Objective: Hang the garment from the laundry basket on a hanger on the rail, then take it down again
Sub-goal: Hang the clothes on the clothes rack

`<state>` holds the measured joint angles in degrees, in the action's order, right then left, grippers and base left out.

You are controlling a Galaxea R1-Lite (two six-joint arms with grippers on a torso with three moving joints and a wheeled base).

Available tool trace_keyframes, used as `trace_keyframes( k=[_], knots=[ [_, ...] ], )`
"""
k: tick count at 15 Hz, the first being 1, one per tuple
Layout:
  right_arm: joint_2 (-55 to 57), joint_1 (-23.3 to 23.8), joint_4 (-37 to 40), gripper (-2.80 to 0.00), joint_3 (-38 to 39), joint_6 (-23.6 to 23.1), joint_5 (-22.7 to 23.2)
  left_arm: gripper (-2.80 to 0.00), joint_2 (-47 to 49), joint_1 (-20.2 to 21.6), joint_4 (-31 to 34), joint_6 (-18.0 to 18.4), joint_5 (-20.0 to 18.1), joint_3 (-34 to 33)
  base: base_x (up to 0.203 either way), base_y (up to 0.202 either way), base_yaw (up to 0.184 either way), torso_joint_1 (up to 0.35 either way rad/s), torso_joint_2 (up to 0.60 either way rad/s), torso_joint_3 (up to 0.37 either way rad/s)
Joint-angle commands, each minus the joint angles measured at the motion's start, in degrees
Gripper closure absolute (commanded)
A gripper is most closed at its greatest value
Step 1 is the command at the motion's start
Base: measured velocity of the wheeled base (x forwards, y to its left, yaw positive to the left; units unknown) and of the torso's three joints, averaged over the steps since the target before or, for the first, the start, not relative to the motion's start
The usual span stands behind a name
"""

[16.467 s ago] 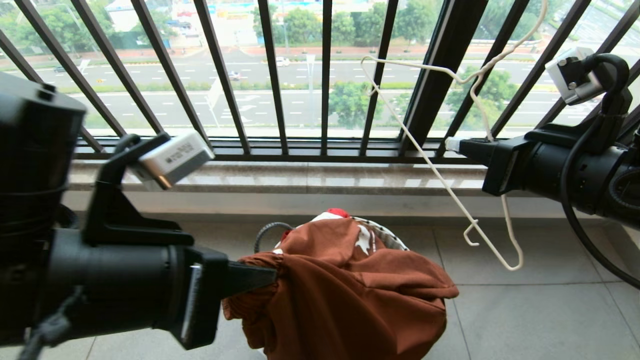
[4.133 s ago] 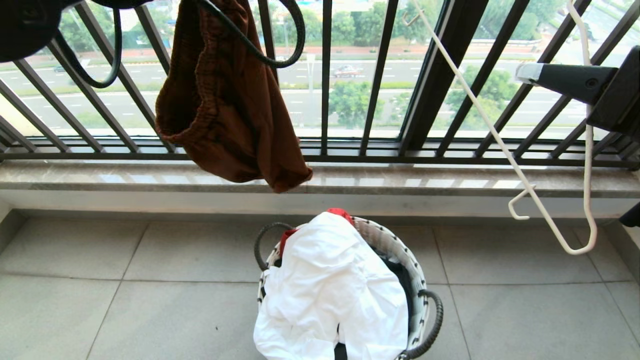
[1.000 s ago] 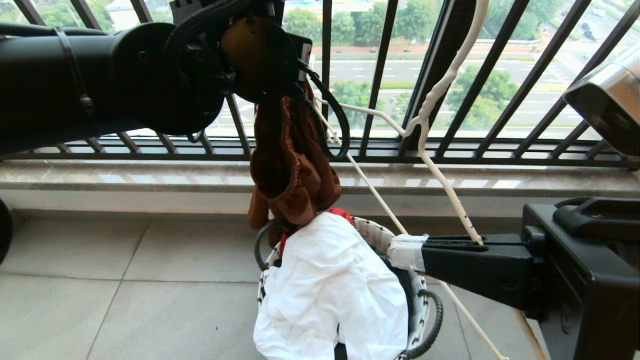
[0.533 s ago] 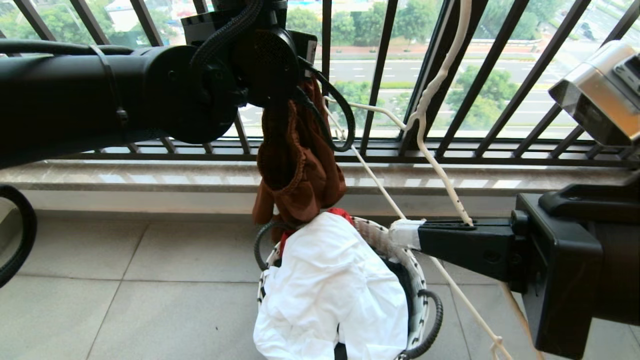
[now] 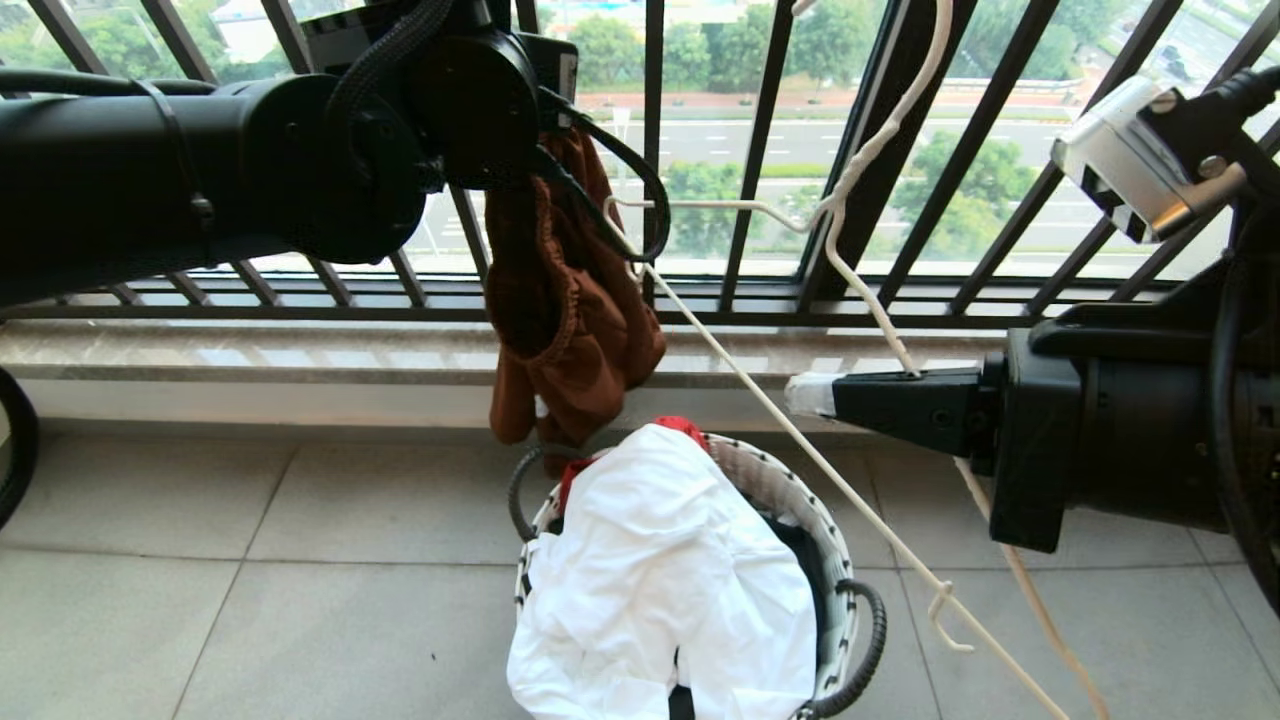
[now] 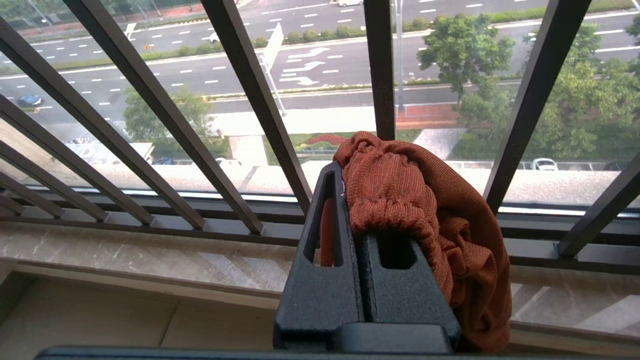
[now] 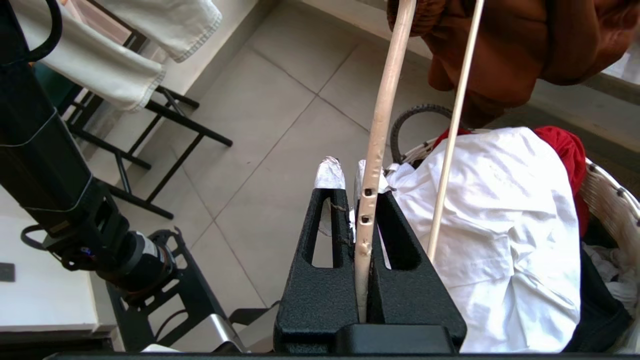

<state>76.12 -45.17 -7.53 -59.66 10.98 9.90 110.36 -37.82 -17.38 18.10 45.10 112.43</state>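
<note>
Left end effector [image 6: 367, 235]: clamped on the garment [image 5: 570, 310] waistband.
Right end effector [image 7: 350, 180]: pinching the hanger [image 5: 850, 230].
Risk: hanger tip beside the shorts snags fabric, missing the waistband opening.

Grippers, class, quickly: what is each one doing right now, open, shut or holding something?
Left gripper: shut on the shorts, which hang above the laundry basket.
Right gripper: shut on the hanger.

I was looking at a high apartment balcony: black railing [image 5: 650, 150] over a street far below, grey floor tiles [image 5: 250, 600], a stone sill [image 5: 300, 355], a laundry basket [image 5: 840, 560].
</note>
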Motion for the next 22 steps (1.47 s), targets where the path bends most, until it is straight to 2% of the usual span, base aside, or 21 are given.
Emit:
trace_keyframes(
  k=[1, 3, 6, 10, 12, 14, 20, 22],
  knots=[
    [0.62, 0.17, -0.03, 0.0, -0.63, -0.1, 3.1, 0.0, -0.5, 0.91, -0.55, 0.26, 0.17, -0.02, 0.0, 0.0, 0.0, 0.0, 0.0, 0.0],
    [0.7, 0.17, -0.03, 0.0, -0.84, -0.24, 7.03, 0.0, -0.92, 1.09, -0.64, 0.78, 0.28, -0.02, 0.0, 0.0, 0.0, 0.0, 0.0, 0.0],
    [1.97, 0.01, -0.02, 0.0, -1.34, -0.36, 10.26, 0.0, -1.79, 2.15, -0.64, 0.75, 0.34, -0.02, 0.0, 0.0, 0.0, 0.0, 0.0, 0.0],
    [4.26, 0.24, -0.43, 0.0, -2.29, -2.97, 11.0, 0.0, -2.18, 2.4, -0.64, 0.79, 0.25, -0.02, 0.0, 0.0, 0.0, 0.0, 0.0, 0.0],
    [4.74, 2.55, -0.47, 0.0, -2.39, -4.41, 11.35, 0.0, -2.7, 2.49, -0.64, 0.62, 0.25, -0.03, 0.0, 0.0, 0.0, 0.0, 0.0, 0.0],
    [4.83, 2.9, -0.38, 0.0, -2.13, -4.65, 13.22, 0.0, -2.78, 3.58, -0.64, 0.5, 0.16, -0.09, 0.0, 0.0, 0.0, 0.0, 0.0, 0.0],
    [4.86, 4.5, -0.54, 0.0, -2.42, -4.39, 13.22, 0.0, -2.3, 6.79, -0.55, 0.36, 0.0, -1.12, 0.0, 0.0, 0.0, 0.0, 0.0, 0.0],
    [5.09, 4.48, -0.55, 0.0, -2.39, -4.39, 13.22, 0.0, -2.86, 6.97, -0.56, 0.18, -2.04, -2.13, 0.0, 0.0, 0.0, 0.0, 0.0, 0.0]
  ],
)
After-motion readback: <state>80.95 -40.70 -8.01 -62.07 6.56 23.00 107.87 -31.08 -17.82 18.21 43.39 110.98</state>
